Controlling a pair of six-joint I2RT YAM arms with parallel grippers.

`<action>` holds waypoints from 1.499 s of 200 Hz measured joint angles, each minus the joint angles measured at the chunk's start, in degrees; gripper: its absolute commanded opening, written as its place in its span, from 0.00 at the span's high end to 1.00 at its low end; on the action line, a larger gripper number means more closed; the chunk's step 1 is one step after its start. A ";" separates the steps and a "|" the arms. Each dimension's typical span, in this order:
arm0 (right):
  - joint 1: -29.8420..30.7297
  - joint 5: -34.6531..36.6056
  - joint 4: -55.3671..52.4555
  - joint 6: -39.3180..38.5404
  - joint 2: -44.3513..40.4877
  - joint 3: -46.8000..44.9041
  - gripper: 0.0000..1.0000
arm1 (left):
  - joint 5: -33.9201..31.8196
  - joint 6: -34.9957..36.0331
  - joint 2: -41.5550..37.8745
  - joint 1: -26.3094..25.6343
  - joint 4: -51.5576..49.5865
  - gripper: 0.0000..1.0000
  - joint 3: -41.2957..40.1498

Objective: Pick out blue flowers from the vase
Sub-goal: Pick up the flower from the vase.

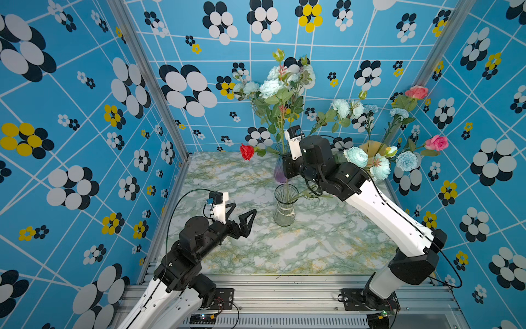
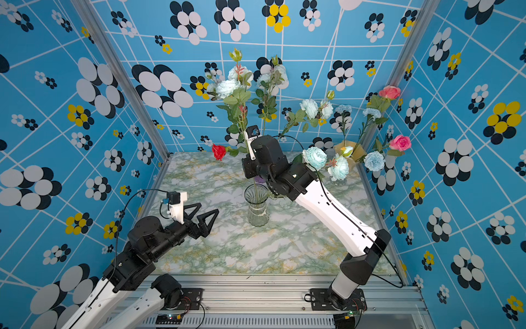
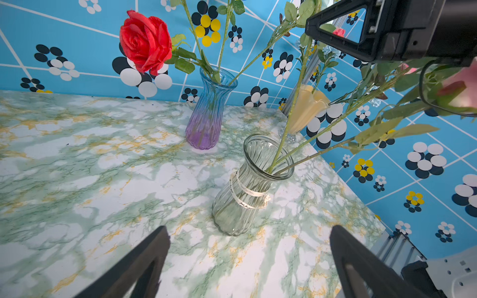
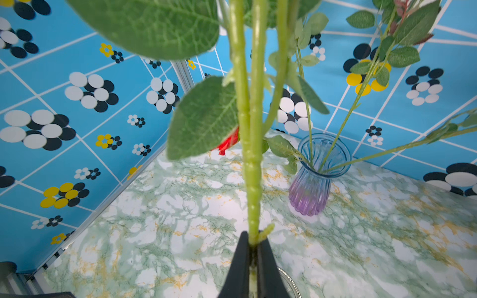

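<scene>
Three vases share the green-veined marble tabletop (image 1: 313, 245) as the right gripper (image 4: 254, 241) pinches a thick green stem (image 4: 251, 180), its black fingers (image 4: 240, 258) pressed together with only the stalk between them. High above that grip, the stem carries the blue flowers (image 1: 270, 87), pale aqua ruffled blooms among broad leaves, seen in both top views. Directly beneath the right gripper stands the clear glass vase (image 1: 284, 212), and the stem's lower end sits inside its mouth. In the right wrist view the vase rim shows just beside the fingers. Two more leafy stems lean out of the same vase toward the right arm.

Just beyond the right gripper is a blue-to-purple ribbed vase (image 4: 313, 185). It holds a red rose (image 1: 247, 151) that droops off to the left, plus several thin stems. More blue blooms (image 1: 355, 156) hang close over the right forearm, behind the gripper, near a yellow vase (image 1: 370, 148) in the far corner. Two pink roses (image 1: 437, 142) stand well apart from the gripper, against the wall.

The left gripper (image 1: 245, 208) hovers well above the tabletop, fingers spread wide and holding nothing. The clear glass vase stands ahead of its open fingers, near but not touching, and the blue flowers tower well above it.
</scene>
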 measured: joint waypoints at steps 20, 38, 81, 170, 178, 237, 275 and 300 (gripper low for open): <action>0.00 -0.26 -0.24 -0.94 0.00 4.09 0.96 | 0.33 -0.09 0.28 0.00 -2.12 0.00 2.47; 0.00 -0.81 -0.35 -1.77 0.00 7.48 0.96 | 0.52 -0.11 0.52 0.00 -3.74 0.00 3.82; 0.00 -3.30 -1.73 -2.54 0.15 14.67 0.96 | 2.58 -0.83 2.21 0.61 -6.84 0.00 5.95; 0.00 -13.81 -6.84 -2.40 2.97 24.57 0.95 | 17.31 -4.00 6.67 12.33 -9.84 0.01 12.09; -0.02 -15.76 -6.86 -1.99 2.93 23.69 0.95 | 20.04 -4.59 7.28 14.43 -9.79 0.01 13.16; -0.11 -28.89 -2.95 2.78 2.21 6.38 0.96 | 42.14 -13.03 14.21 24.02 0.33 0.15 16.48; -0.11 -34.93 0.59 5.99 1.51 -0.02 0.95 | 49.51 -16.37 15.28 24.15 7.45 0.18 16.50; -0.11 -38.21 3.52 7.78 0.31 -1.73 0.95 | 51.65 -16.37 15.21 24.15 9.20 0.25 16.48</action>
